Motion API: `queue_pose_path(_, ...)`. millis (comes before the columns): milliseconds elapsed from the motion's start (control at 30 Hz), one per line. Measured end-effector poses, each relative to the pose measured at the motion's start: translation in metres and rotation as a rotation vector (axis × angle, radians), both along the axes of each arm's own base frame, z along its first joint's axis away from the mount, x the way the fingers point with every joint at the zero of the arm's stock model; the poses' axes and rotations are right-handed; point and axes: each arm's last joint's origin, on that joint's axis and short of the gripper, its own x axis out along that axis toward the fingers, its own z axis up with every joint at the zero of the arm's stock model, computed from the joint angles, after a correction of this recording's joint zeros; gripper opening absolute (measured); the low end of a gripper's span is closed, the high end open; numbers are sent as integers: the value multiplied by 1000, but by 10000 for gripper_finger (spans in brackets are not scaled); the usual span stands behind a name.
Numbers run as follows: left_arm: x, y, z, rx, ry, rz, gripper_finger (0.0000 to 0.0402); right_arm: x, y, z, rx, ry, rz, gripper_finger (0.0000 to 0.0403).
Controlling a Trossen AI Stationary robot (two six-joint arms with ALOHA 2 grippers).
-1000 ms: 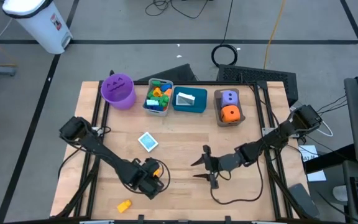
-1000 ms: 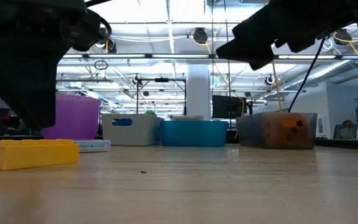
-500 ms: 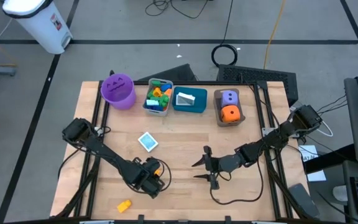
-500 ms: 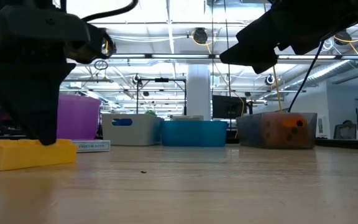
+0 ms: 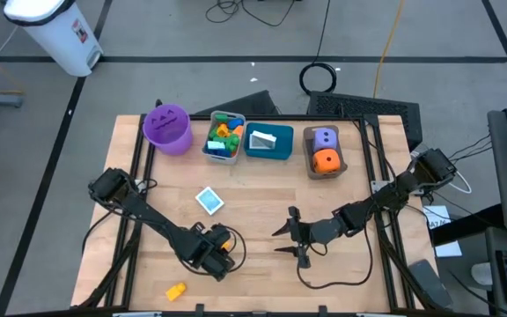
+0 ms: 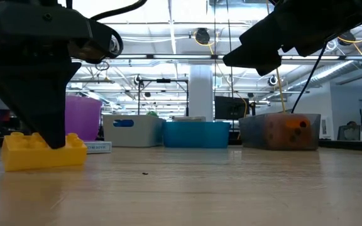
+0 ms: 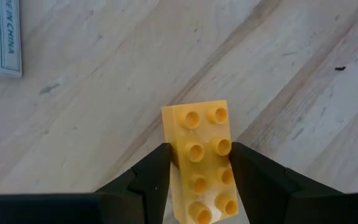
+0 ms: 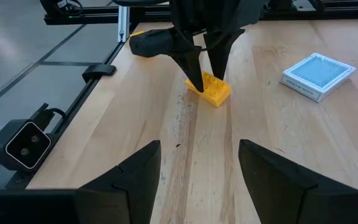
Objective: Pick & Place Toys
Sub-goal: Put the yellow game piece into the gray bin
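Observation:
A yellow eight-stud brick (image 7: 199, 134) lies flat on the table near its front edge, left of middle (image 5: 176, 291). My left gripper (image 7: 199, 149) stands over it, pointing steeply down, part open around the brick; the right wrist view also shows the left gripper (image 8: 207, 76) on the brick (image 8: 211, 90). My right gripper (image 5: 275, 240) hovers open and empty right of the table's middle, pointing toward the left. A blue-and-white card pack (image 5: 209, 201) lies flat farther back. My left gripper has the yellow brick between its two fingers, one on each long side (image 7: 178, 177), reaching about halfway along it. The fingers (image 8: 194, 65) come from above, pointing down, and lie across the brick. The brick rests flat on the table, studs up.
Along the far edge stand a purple bucket (image 5: 167, 129), a grey bin (image 5: 211, 150) with several coloured bricks, a teal bin (image 5: 282, 151) holding a card, and a brown bin (image 5: 309, 150) with a purple and an orange die.
My left gripper has come down over the yellow brick, its fingers sinking along the brick's sides. The brick has been nudged a little toward the table's right and turned slightly, still resting on the table.

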Motion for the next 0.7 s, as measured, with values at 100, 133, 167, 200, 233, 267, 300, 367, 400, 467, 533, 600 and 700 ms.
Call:
queue_pose_path(100,1,2,0,-1,8,-19,172,0,0,0,0,0,0,208)
queue_pose_path(133,2,3,0,-1,11,-28,172,0,0,0,0,0,0,208)
queue_pose_path(167,2,4,0,-1,15,-36,172,0,0,0,0,0,0,208)
queue_pose_path(200,3,4,0,-2,19,-42,172,0,0,0,0,0,0,208)
queue_pose_path(233,3,5,0,-2,20,-43,172,0,0,0,0,0,0,208)
queue_pose_path(267,3,6,0,-2,21,-46,172,0,0,0,0,0,0,208)
queue_pose_path(300,4,6,-1,0,21,-50,170,0,0,0,0,0,0,208)
queue_pose_path(367,4,7,-1,1,23,-57,159,0,0,0,0,0,0,208)
queue_pose_path(400,4,7,-1,3,23,-63,152,0,0,0,0,0,0,208)
queue_pose_path(467,4,7,-1,7,24,-70,135,0,0,0,0,0,0,208)
queue_pose_path(533,4,7,-1,10,26,-76,124,0,0,0,0,0,0,208)
queue_pose_path(600,4,7,-1,17,26,-79,122,0,0,0,0,0,0,208)
queue_pose_path(700,4,8,-1,25,26,-90,130,0,0,0,0,0,0,208)
